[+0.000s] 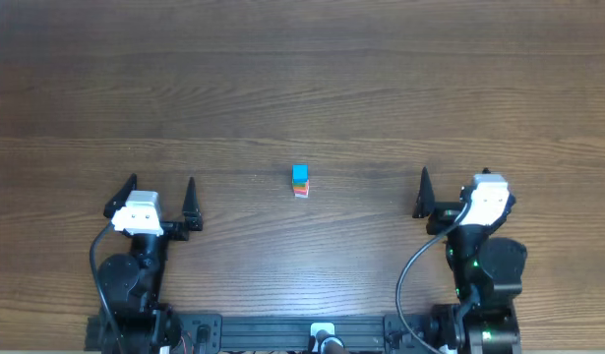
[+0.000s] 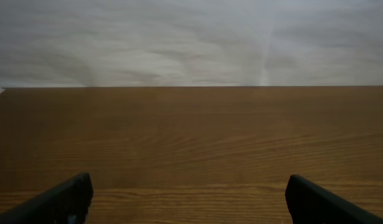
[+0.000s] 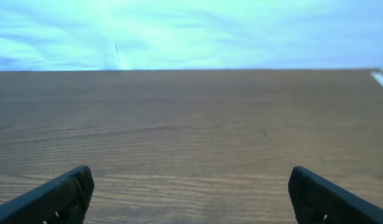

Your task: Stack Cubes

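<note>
- The stack of cubes (image 1: 300, 181) is standing near the middle of the table (image 1: 302, 79), between the two arms and well apart from both grippers.
- A blue cube (image 1: 300, 174) with crisp square edges is sitting on top. Below it, the lower blocks are showing only as thin orange-red and pale bands (image 1: 301, 191), so I cannot tell how many cubes are stacked.
- The left gripper (image 1: 161, 181) is held well above the table in front of its base on the left side. Its jaws are spread wide apart and are gripping nothing.
- From above, its two dark fingers (image 1: 190, 192) are tapering to sharp points. In the left wrist view the same gripper (image 2: 191, 205) is showing as blunt, matte black wedges over bare wood.
- The right gripper (image 1: 454, 177) is mirroring it on the right side, with its jaws also wide apart and holding nothing.
- In the right wrist view, this gripper (image 3: 191, 199) is framing a stretch of bare tabletop between two black wedge-shaped fingers (image 3: 60, 194).
- The table is showing a smooth brown wood-grain surface, with fine lines running side to side.
- A boxy white housing (image 1: 142, 212) is riding on the left wrist, and another white housing (image 1: 487, 196) on the right wrist. Thin black cables (image 1: 412, 267) are looping beside the arms.
</note>
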You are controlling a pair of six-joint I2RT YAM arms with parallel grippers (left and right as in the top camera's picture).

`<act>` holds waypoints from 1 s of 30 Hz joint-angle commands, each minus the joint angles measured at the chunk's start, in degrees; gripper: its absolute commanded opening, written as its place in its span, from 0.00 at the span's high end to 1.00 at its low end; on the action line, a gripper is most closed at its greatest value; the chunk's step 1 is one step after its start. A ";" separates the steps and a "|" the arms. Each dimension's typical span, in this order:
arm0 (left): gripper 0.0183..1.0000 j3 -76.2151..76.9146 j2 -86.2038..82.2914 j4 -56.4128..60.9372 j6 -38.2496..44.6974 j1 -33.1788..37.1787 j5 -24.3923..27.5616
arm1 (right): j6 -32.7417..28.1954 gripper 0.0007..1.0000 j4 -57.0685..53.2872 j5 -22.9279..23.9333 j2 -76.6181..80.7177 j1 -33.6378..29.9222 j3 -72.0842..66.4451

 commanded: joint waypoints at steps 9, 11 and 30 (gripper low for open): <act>0.00 -0.31 -0.24 -0.04 0.83 -0.26 -0.46 | -2.64 0.01 1.07 -1.18 -11.98 0.22 -4.87; 0.00 -0.31 -0.24 -0.04 0.83 -0.26 -0.46 | -2.64 0.01 2.34 -1.75 -11.87 0.26 -5.46; 0.00 -0.31 -0.24 -0.04 0.83 -0.26 -0.46 | -2.80 0.01 12.11 -2.64 -11.87 0.33 -12.98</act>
